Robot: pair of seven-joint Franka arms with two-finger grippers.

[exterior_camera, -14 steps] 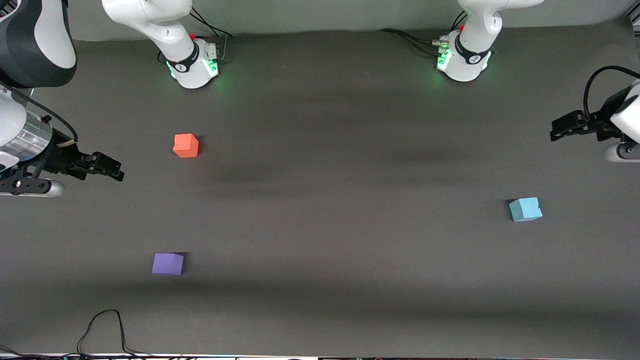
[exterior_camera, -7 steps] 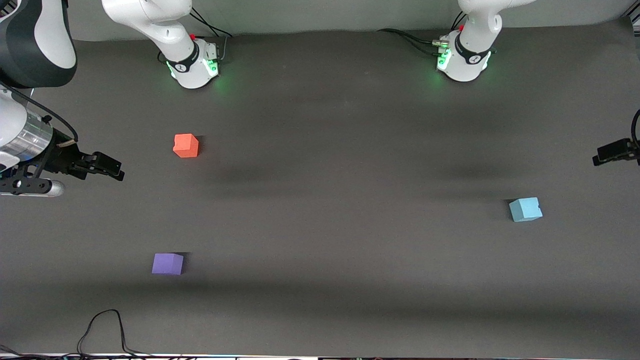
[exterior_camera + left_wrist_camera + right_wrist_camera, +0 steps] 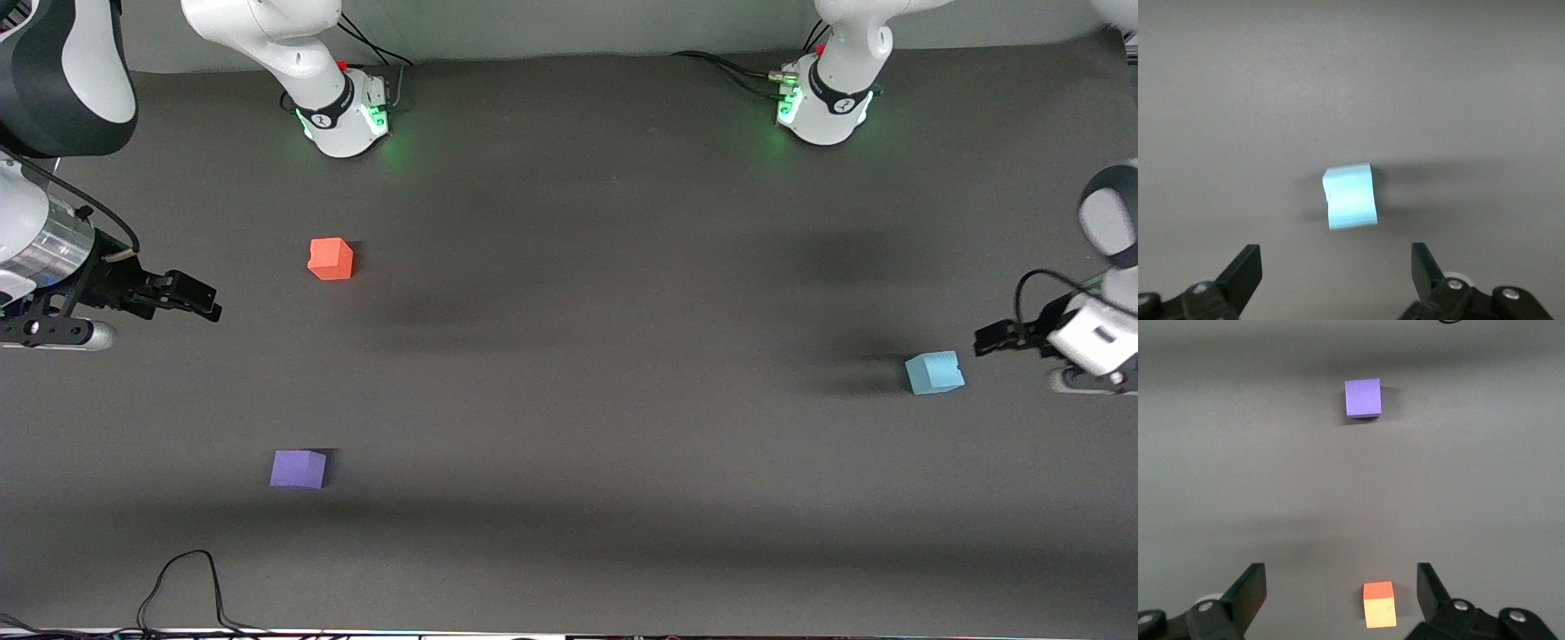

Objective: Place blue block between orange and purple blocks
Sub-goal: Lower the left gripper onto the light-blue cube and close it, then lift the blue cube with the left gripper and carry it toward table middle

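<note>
Hovering near blue block (image 3: pixel 933 372): left gripper (image 3: pixel 989 340).

Count: 3 foam cubes on the table — 1 blue block (image 3: pixel 934 372), 1 orange block (image 3: pixel 331 259), 1 purple block (image 3: pixel 298 468). 2 arms, 2 grippers.

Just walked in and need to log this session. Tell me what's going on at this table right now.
The left gripper, jaws open, hangs beside the blue block at the left arm's end of the table, lined up toward it but not touching. The block sits on the dark mat, not yet picked up. The orange block and the purple block lie apart at the right arm's end, purple nearer the front camera, nothing between them. The right gripper waits open at that end.
</note>
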